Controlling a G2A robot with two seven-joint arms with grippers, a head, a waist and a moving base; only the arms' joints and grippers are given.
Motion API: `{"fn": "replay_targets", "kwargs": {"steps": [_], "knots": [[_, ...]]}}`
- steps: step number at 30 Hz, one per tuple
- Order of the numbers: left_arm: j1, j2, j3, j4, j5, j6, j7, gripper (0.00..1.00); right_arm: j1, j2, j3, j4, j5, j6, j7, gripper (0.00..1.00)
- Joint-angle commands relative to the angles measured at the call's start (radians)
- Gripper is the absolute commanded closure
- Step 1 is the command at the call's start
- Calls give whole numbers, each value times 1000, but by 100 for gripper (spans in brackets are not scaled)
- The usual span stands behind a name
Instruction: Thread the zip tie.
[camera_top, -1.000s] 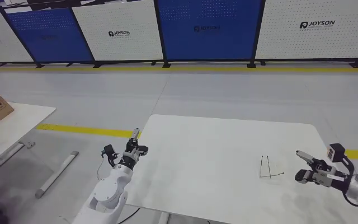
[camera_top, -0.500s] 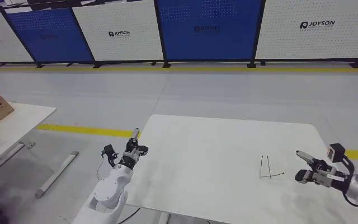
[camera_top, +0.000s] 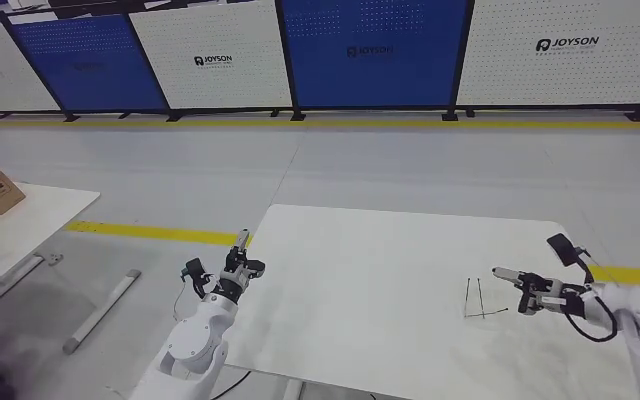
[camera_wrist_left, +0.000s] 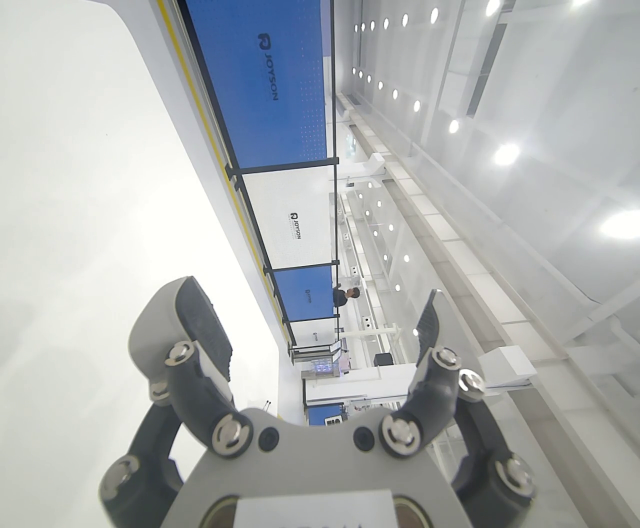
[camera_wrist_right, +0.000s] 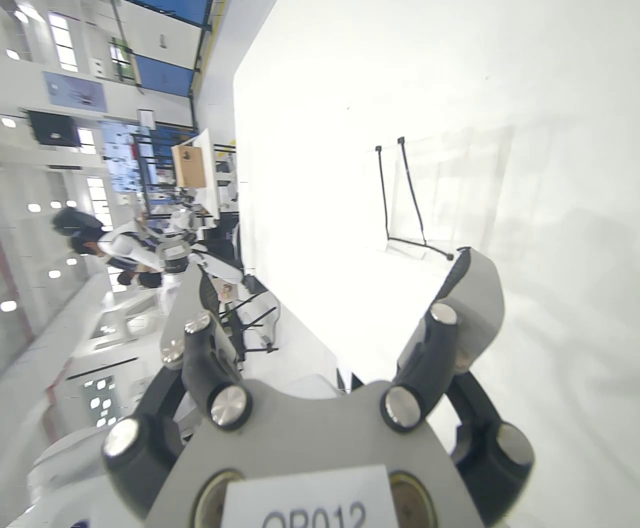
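1. Your right end effector (camera_top: 508, 280) is hovering wide open and empty, just right of the zip ties (camera_top: 475, 298).
2. Two are lying near-to-far on the surface (camera_top: 380, 300), a third crossing their near ends.
3. Your left end effector (camera_top: 243, 252), likewise open and empty, is sitting well apart, leftward.

Left gripper (camera_wrist_left: 315, 310) with jaws spread wide and nothing between them, dark ribbed pad (camera_wrist_left: 207, 320) on one finger, white worktop (camera_wrist_left: 75, 175) alongside, yellow floor line (camera_wrist_left: 248, 235) beyond its edge, blue and white perforated panels (camera_wrist_left: 280, 100) in black frames, rows of ceiling lights (camera_wrist_left: 505, 152)
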Motion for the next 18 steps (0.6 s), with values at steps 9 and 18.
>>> {"fn": "replay_targets", "kwargs": {"steps": [9,18], "knots": [[0,0,0,0,0,0,0,0,-1,0,2,1,5,-1,2,0],[0,0,0,0,0,0,0,0,73,14,-16,128,-24,-38,117,0]]}}
